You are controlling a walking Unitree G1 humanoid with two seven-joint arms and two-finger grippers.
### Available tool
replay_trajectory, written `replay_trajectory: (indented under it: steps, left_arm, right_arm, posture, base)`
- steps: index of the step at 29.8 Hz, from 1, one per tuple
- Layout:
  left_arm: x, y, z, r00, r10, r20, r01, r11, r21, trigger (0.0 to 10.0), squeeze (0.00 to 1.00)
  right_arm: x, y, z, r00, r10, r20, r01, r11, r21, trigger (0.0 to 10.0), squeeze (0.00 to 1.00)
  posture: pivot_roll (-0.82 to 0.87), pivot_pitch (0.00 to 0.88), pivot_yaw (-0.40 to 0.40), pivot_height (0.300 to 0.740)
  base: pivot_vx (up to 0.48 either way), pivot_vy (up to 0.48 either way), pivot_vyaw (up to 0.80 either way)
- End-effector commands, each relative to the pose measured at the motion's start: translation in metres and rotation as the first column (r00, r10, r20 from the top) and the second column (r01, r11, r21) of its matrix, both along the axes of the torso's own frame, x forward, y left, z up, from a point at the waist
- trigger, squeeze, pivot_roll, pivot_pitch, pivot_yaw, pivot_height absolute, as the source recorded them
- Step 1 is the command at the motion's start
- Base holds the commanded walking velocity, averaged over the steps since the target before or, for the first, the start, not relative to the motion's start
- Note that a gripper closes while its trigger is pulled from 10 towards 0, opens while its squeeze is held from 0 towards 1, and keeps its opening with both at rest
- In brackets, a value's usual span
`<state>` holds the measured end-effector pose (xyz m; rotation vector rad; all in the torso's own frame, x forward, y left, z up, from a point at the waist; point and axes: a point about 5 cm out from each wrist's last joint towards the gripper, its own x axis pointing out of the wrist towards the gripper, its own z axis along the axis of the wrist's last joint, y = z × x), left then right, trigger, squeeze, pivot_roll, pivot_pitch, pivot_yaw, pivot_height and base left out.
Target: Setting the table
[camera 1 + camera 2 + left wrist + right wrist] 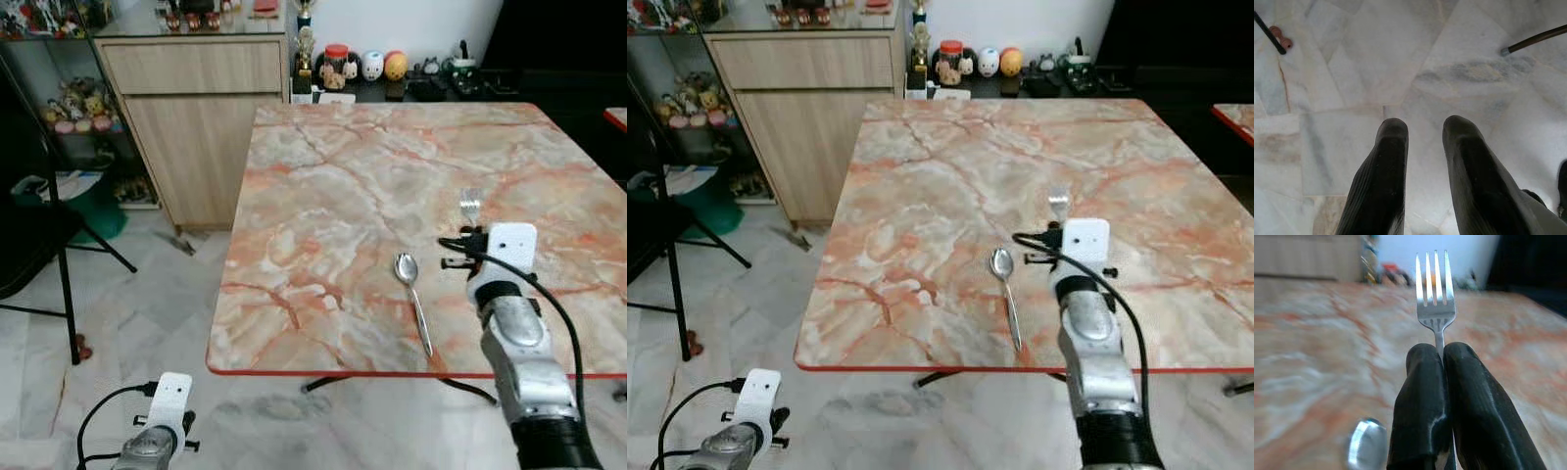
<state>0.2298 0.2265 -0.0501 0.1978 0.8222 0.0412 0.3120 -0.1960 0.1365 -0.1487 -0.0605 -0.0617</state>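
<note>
**Fork held above the marble surface**

The right end effector point(1442, 362) gripped a fork point(1435, 293) by its handle, fingers closed tight on it, tines pointing away, just beside the spoon point(412, 294) lying on the marble surface point(343, 176) near its front edge. The left end effector point(1425, 142) hung over the floor point(1376, 58), fingers parted narrowly, holding nothing.

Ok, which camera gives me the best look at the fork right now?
The right wrist view: the fork stands close and sharp, tines up, its neck pinched between the right gripper's fingers. In the left and right eye views only its tines peek out past the wrist, over the table.
</note>
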Motion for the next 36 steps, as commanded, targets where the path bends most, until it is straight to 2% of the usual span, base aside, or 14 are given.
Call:
replay_trajectory:
  steps: [1,4,13,36]
  left_arm:
    - [-0.001,0.000,0.000,1.000,-0.012,-0.007,0.012,1.000,0.009,10.0,0.00]
    - [0.000,0.001,0.000,1.000,-0.014,-0.008,0.014,1.000,0.012,10.0,0.00]
    - [0.000,0.002,0.000,0.999,-0.034,-0.016,0.035,0.999,0.038,10.0,0.00]
    - [0.000,0.001,0.000,0.999,-0.046,-0.018,0.047,0.998,0.047,10.0,0.00]
  right_arm:
    - [-0.002,0.002,0.009,0.998,0.011,0.058,-0.010,1.000,-0.021,10.0,0.00]
    - [-0.003,-0.003,0.019,0.994,-0.027,0.108,0.026,1.000,0.014,10.0,0.00]
    - [-0.007,-0.003,0.027,0.985,-0.027,0.169,0.031,0.999,-0.023,10.0,0.00]
    - [-0.006,0.005,0.028,0.982,-0.023,0.188,0.024,1.000,-0.003,10.0,0.00]
  posture:
    - [0.01,0.000,-0.009,0.740]
    - [0.02,0.000,-0.007,0.740]
    - [0.01,0.000,-0.008,0.740]
    - [0.00,0.000,-0.010,0.740]
  base:
    - [0.000,0.000,0.00]
    - [0.000,0.000,0.00]
    - [0.000,-0.059,0.00]
    - [0.000,-0.396,0.00]
